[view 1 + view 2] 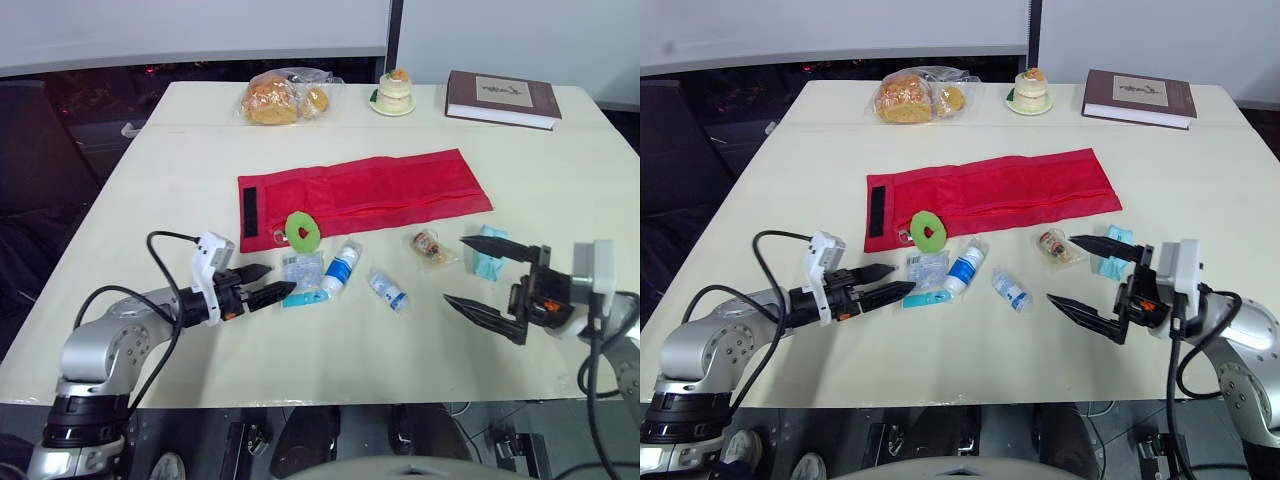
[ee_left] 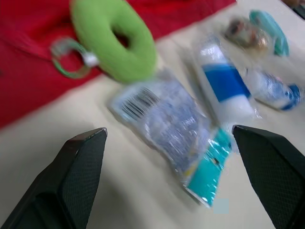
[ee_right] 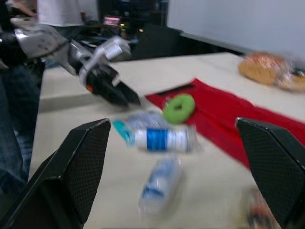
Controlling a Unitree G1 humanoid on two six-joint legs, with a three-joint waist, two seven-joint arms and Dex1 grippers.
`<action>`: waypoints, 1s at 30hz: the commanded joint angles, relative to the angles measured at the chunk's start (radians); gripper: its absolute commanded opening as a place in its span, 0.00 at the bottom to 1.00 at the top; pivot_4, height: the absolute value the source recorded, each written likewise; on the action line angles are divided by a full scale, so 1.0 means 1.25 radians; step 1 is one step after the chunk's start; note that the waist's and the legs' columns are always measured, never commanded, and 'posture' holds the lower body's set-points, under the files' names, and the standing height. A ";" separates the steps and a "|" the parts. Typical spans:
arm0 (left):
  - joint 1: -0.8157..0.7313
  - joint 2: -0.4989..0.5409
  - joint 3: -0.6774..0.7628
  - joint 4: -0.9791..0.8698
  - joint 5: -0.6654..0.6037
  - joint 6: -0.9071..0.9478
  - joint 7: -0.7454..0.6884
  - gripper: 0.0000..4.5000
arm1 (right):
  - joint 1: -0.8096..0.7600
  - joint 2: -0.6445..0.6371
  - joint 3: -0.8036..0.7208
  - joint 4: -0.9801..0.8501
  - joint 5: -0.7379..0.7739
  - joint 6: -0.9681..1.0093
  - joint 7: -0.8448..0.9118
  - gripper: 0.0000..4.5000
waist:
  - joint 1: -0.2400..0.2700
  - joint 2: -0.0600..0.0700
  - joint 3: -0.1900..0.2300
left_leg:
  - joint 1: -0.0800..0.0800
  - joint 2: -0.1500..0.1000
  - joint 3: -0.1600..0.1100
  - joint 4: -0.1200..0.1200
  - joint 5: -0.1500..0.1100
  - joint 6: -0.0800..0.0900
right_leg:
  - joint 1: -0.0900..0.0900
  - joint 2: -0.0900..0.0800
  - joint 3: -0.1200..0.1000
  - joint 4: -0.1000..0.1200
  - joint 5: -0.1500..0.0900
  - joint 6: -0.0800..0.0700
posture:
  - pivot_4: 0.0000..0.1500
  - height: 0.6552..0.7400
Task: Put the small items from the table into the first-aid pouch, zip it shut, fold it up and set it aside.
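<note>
Hovering spread above the desk (image 1: pixel 180 170), the left end effector (image 1: pixel 268 283) points at the clear packet (image 1: pixel 301 270) just short of the red pouch's (image 1: pixel 370 190) near edge, closer than the equally spread right end effector (image 1: pixel 455 270).

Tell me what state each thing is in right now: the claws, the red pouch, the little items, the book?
Left claw: open, empty.
Right claw: open wide, empty.
Pouch: unfolded, flat on the table.
Ring: lying on the pouch's near edge.
Packet: loose, outside the pouch.
Bottle: on its side, outside the pouch.
Book: closed.
</note>
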 commanded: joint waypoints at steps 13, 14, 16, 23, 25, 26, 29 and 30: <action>-0.102 -0.091 0.040 0.026 -0.112 0.188 0.066 0.88 | -0.137 -0.039 0.090 -0.136 -0.042 0.138 -0.143 1.00 | 0.000 -0.001 0.000 | 0.000 -0.001 -0.002 0.001 0.001 -0.001 | 0.000 -0.001 0.000 0.002 0.000 0.000 | 1.00 0.87; -0.104 -0.092 0.042 0.029 -0.113 0.190 0.069 0.80 | -0.140 -0.042 0.091 -0.133 -0.047 0.137 -0.140 1.00 | 0.000 -0.001 0.000 | 0.000 -0.001 -0.002 0.001 0.001 -0.001 | 0.000 0.000 0.000 0.002 0.000 0.000 | 1.00 0.87; -0.107 -0.093 0.043 0.037 -0.111 0.189 0.071 0.62 | -0.140 -0.041 0.090 -0.125 -0.050 0.133 -0.138 1.00 | 0.000 -0.001 0.000 | 0.000 -0.001 -0.002 0.001 0.001 -0.001 | 0.000 0.000 0.000 0.003 0.000 0.000 | 1.00 0.87; -0.099 -0.097 0.051 0.040 -0.115 0.183 0.080 0.03 | -0.115 -0.035 0.092 -0.115 -0.080 0.107 -0.122 1.00 | 0.000 -0.002 0.000 | 0.000 -0.001 -0.001 0.001 0.001 -0.002 | 0.000 0.000 0.000 0.004 0.000 0.000 | 1.00 0.87; -0.088 -0.097 0.086 0.032 -0.141 0.191 0.085 0.02 | -0.108 -0.030 0.090 -0.117 -0.081 0.104 -0.122 1.00 | 0.000 -0.002 0.000 | 0.000 -0.001 -0.001 0.001 0.001 -0.002 | 0.000 0.000 0.000 0.004 0.000 0.000 | 1.00 0.87; -0.084 -0.098 0.110 0.029 -0.159 0.200 0.092 0.01 | -0.102 -0.025 0.088 -0.117 -0.081 0.099 -0.123 1.00 | -0.001 -0.002 0.000 | 0.000 -0.001 -0.001 0.001 0.001 -0.002 | -0.001 0.000 0.000 0.004 0.000 0.000 | 1.00 0.87; -0.086 -0.105 0.162 0.012 -0.219 0.222 0.104 0.01 | -0.089 -0.009 0.085 -0.114 -0.066 0.099 -0.127 1.00 | -0.001 -0.003 0.001 | 0.000 -0.001 -0.002 0.001 0.001 -0.002 | -0.001 0.000 0.000 0.005 0.000 0.000 | 1.00 0.87; -0.087 -0.107 0.175 0.002 -0.243 0.226 0.100 0.00 | -0.087 0.003 0.083 -0.113 -0.052 0.105 -0.136 1.00 | -0.001 -0.003 0.001 | 0.000 -0.001 -0.002 0.001 0.001 -0.002 | -0.001 0.000 0.000 0.005 0.000 0.000 | 1.00 0.87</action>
